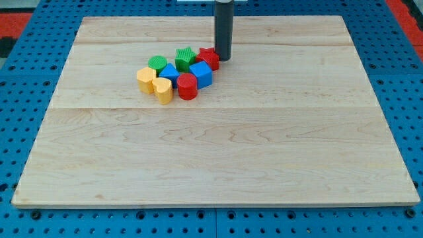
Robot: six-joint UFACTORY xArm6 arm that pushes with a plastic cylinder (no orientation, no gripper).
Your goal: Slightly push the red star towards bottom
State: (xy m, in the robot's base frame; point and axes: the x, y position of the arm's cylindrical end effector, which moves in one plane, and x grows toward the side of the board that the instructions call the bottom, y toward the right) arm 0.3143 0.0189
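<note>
The wooden board [218, 165] is lying wide across the view, and the red star [209, 57] is sitting at the top right edge of the block cluster, touching the blue block [201, 74]; my tip [223, 59], a plain rod gripping nothing, is pressing just beside the star's right

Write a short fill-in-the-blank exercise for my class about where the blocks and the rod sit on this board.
1. My tip stands just to the view's ____ of the red star.
2. The two yellow blocks lie at the view's ____ end of the cluster.
3. The blue cube sits directly below the ____ star.
4. The board is made of ____.

Missing words: right; left; red; wood
</note>
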